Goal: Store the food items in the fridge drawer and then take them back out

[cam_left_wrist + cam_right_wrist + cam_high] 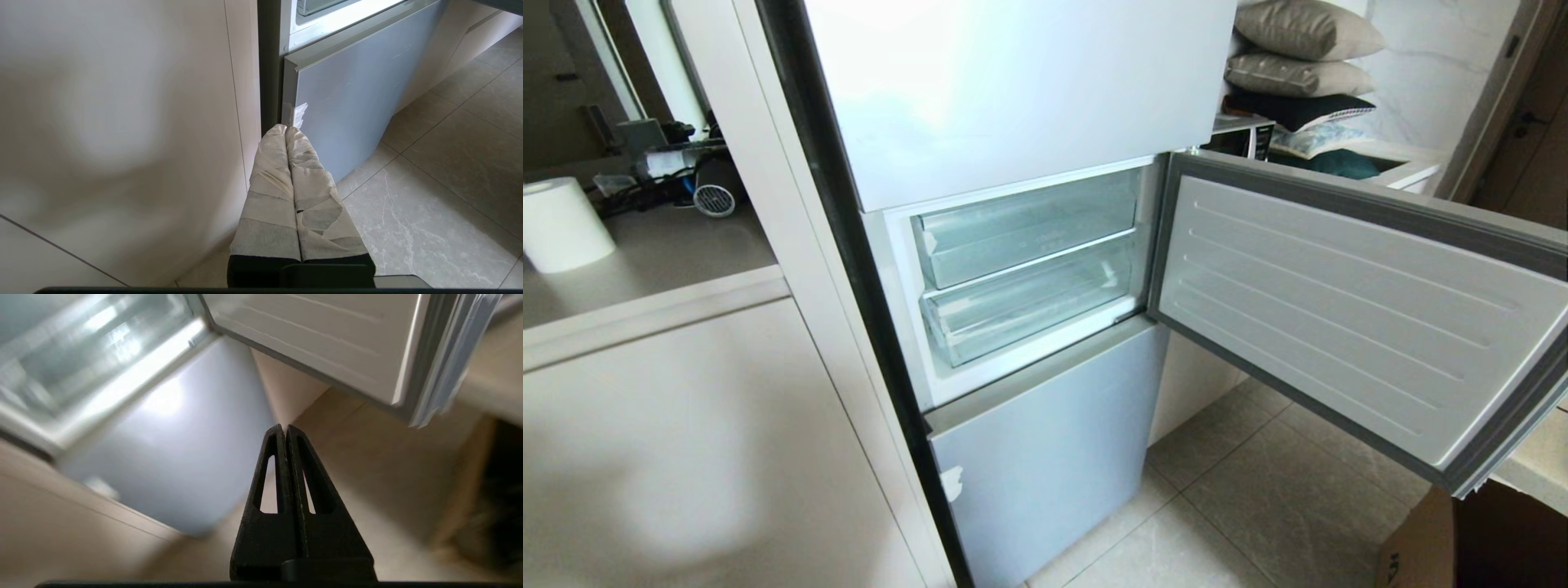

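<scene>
Door (1347, 302) open; drawer (1029, 306) closed, apparently empty; no food visible. Right gripper (283, 428) and left gripper (285, 130) closed, empty.

No readable text, label, brand or number is shown in any view. A dark printed mark is partly seen on the brown cardboard box (1462, 543) at the floor's lower right, too cropped to be read.

Clear plastic fridge drawer (1029, 306); glossy blue-grey door panel (1054, 457); matt black right gripper (284, 430); paper-taped left gripper (286, 130).
</scene>
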